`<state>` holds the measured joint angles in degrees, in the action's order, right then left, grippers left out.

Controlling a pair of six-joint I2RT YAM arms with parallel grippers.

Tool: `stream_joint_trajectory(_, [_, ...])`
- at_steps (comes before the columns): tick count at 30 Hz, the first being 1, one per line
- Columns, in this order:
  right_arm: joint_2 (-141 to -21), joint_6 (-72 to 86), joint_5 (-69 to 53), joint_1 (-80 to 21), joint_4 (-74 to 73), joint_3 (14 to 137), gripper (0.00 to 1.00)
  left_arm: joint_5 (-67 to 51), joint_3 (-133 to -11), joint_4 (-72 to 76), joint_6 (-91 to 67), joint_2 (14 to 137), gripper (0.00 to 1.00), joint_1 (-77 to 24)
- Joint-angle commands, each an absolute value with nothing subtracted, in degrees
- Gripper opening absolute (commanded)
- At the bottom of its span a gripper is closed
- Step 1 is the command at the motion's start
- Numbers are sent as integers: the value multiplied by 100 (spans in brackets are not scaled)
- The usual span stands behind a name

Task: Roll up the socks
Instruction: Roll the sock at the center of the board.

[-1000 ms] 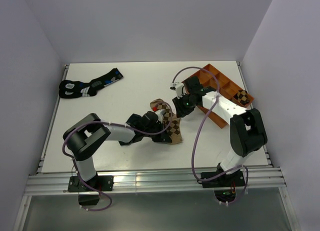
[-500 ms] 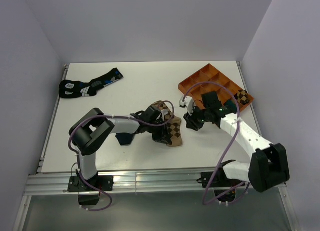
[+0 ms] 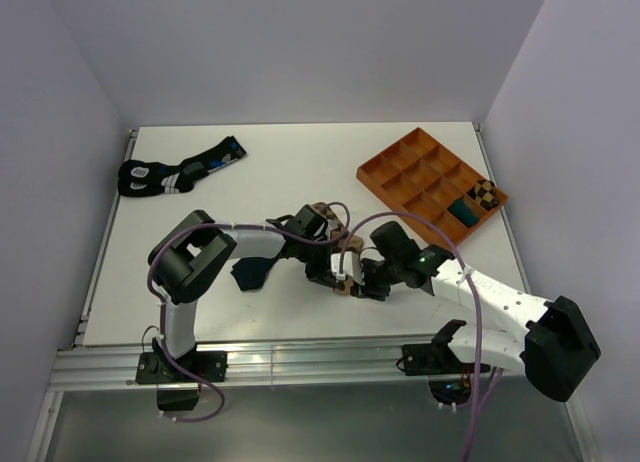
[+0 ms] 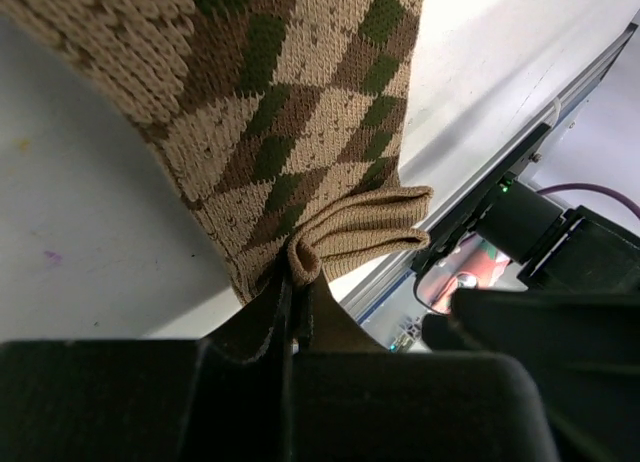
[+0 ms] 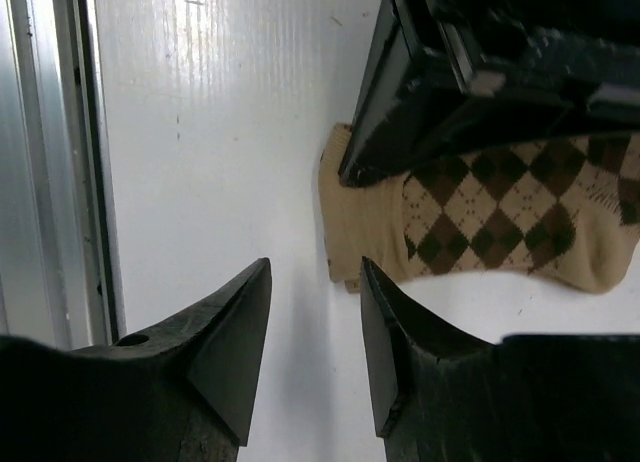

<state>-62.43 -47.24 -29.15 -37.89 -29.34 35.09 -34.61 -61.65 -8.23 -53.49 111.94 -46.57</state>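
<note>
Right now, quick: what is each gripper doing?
Left gripper: closed, pinching the cuff of the tan argyle sock.
Right gripper: open, holding nothing, close beside that sock.

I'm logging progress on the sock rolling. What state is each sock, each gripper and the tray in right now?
Tan argyle sock: lying on the table, unrolled, cuff pinched.
Navy sock: crumpled, loose, unrolled.
Black socks: lying loose, far left.
Left gripper: shut on the tan argyle sock's cuff.
Right gripper: open, empty, beside that cuff.
Orange tray: two compartments hold bundles, others empty.
</note>
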Motion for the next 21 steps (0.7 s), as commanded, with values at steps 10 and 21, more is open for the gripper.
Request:
stream_joint_trajectory(10, [-6644, -5027, -2013, -4421, -1776, 3173, 50, -3463, -6337, -1309, -5221, 11408, 0, -4641])
stream_joint_trajectory(21, [-7075, -5133, -1679, -4544, -1363, 2997, 47, -3577, -6425, -1362, -5115, 11461, 0, -4570])
